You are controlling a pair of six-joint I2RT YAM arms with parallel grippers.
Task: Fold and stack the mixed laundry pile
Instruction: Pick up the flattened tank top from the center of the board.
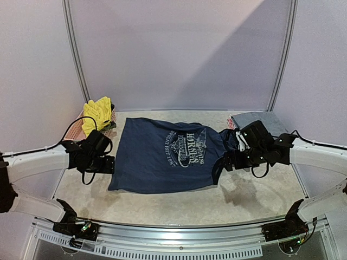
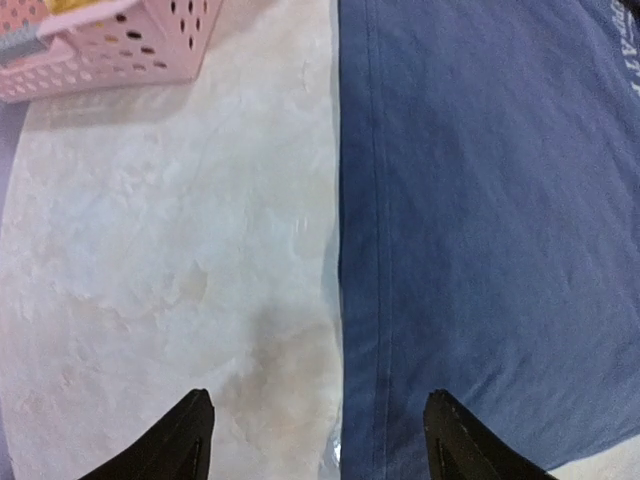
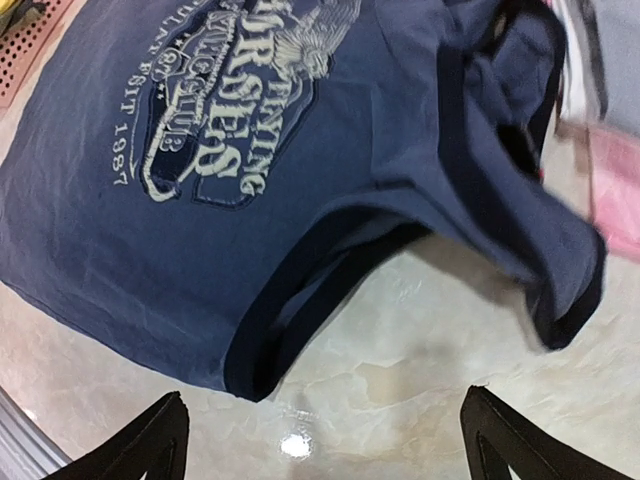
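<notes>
Two pairs of jaws stand spread, pinching nothing. The left gripper (image 2: 318,402) hangs over the side edge of the navy shirt (image 1: 157,157), one finger above the bare table (image 1: 244,200) and the other above cloth. The right gripper (image 3: 325,400) looks down on the sleeve (image 3: 520,230), which lies just ahead of its fingers. The shirt lies print up between the two grippers, mostly flat. It looks like thin, limp jersey with a stitched hem and a cracked white print (image 3: 230,130). The sleeve is the trouble as I see it: it is rumpled and doubled over itself, with a dark fold tucked under. A fold made now would likely trap that lump. A pinch there might also catch one layer only and let the rest sag. The tabletop is smooth, pale and stone-patterned, so a tug from one side could slide the whole shirt askew. Beyond the left jaws a yellow garment (image 1: 97,111) sits heaped in a pink perforated basket (image 2: 120,50). Beyond the right jaws lies a flat grey piece (image 1: 260,120).
</notes>
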